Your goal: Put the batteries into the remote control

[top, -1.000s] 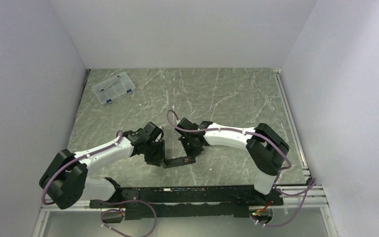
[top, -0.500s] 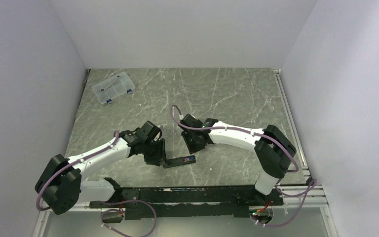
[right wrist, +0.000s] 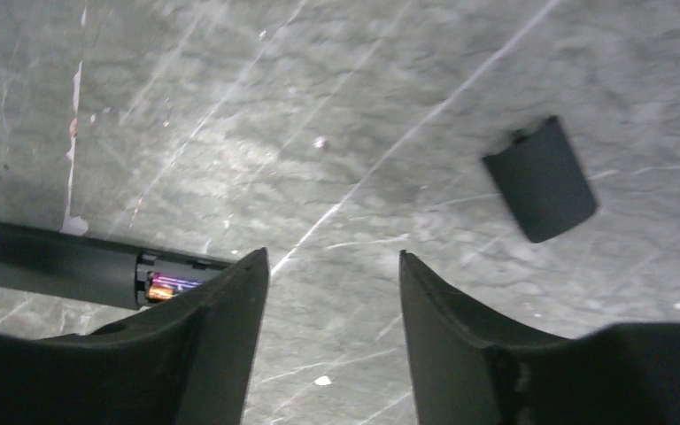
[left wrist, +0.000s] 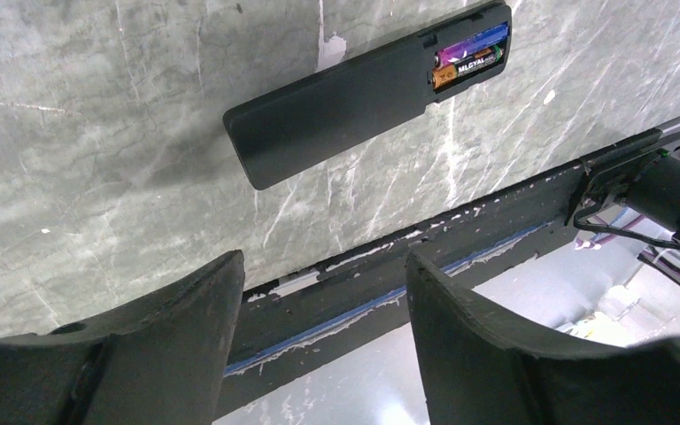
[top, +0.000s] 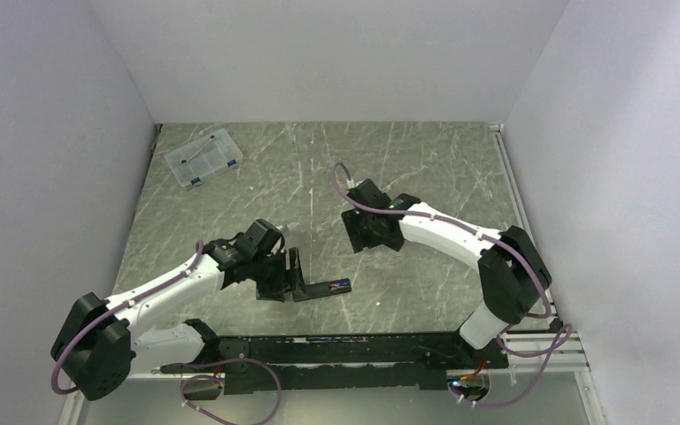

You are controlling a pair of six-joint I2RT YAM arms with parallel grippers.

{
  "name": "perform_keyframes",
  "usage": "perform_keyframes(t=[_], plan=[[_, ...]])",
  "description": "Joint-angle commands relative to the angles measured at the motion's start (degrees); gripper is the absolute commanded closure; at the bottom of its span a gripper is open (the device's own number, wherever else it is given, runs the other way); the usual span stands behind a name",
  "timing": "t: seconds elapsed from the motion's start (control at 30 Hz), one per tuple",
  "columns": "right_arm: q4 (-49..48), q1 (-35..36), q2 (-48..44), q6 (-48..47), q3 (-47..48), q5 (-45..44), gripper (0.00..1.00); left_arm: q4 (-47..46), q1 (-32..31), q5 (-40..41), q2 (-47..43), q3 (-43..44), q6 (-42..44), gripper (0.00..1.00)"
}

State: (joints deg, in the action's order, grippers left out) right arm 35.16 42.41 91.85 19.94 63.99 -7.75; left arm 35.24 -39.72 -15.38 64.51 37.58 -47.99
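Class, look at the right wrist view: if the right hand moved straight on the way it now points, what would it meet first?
Probably bare table, between the remote and the cover; depth is hard to judge.

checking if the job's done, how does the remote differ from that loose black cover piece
The remote control is a long slim bar; the cover is a short stubby plate with a small tab at one end. The remote control's compartment stands open with the batteries seated inside; the cover is off it, lying apart. Both are black and lie flat on the table.
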Motion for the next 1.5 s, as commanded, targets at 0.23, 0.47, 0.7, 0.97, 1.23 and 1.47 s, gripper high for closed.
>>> perform_keyframes(t=[0.23,0.47,0.7,0.97,1.23,1.47], plan=[[-4.9,-8.9,-2.2,-11.9,-1.8,2.3,0.22,-3.4,-0.2,-4.7,-2.7,-3.4,-5.0,0.15],[-3.4,-12.7,0.5,-19.0,-1.0,7.4,0.16,-1.3,-0.2,-5.9,-2.2,-1.4,-2.6,0.12],[-0.1,-13.1,5.3,-24.5,1.5,10.2,0.12,2.9,-0.2,-5.4,-3.4,0.7,0.0,0.05],[1.2,-13.9,7.7,-28.1,2.5,6.6,0.11,3.9,-0.1,-5.3,-5.1,0.4,0.5,0.01],[2.8,-14.7,9.1,-31.0,2.9,9.8,0.19,4.7,-0.2,-5.2,-5.6,0.9,1.9,0.01],[3.2,-15.0,10.3,-31.8,2.0,11.2,0.24,5.6,-0.1,-5.4,-4.8,1.6,3.6,0.01]])
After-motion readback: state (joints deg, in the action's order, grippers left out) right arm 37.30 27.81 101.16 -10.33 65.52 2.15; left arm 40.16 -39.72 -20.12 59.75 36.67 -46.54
